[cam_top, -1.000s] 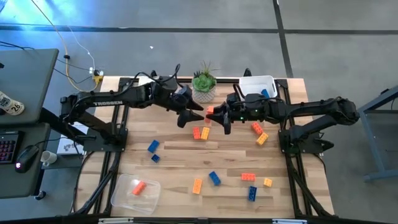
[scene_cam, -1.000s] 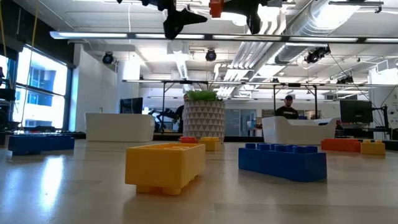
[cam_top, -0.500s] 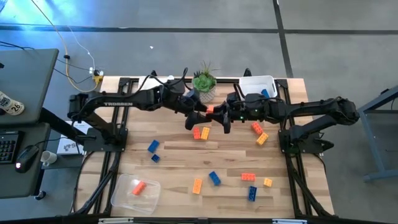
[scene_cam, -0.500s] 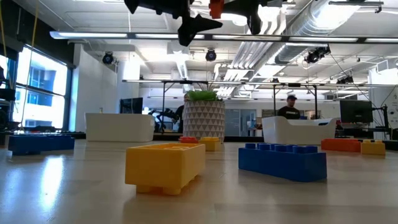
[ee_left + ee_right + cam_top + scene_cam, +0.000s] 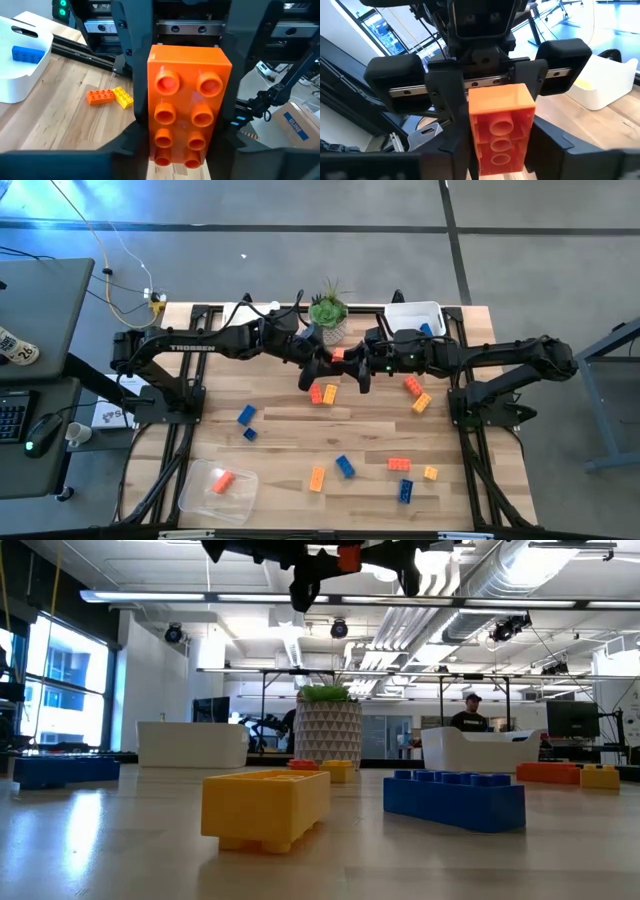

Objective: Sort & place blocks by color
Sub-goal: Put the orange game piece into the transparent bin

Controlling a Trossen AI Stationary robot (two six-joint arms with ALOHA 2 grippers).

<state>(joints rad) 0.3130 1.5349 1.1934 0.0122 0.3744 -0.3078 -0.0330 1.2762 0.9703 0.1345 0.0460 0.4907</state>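
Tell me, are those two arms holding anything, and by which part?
An orange brick, in mid-air. The left tool clamps one end by its long sides; the right tool is at the other end, hold uncertain.

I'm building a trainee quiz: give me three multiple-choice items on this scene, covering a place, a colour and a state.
1. The potted plant stands: A at the table far edge; B at its near edge; C in a tray.
2. The tray brick in the clear tray is: A blue; B red-orange; C yellow.
3. The held brick between left gripper and right gripper is: A on the table; B in the clear tray; C in the air.
Answers: A, high view; B, plainly red-orange; C, low view shows it overhead.
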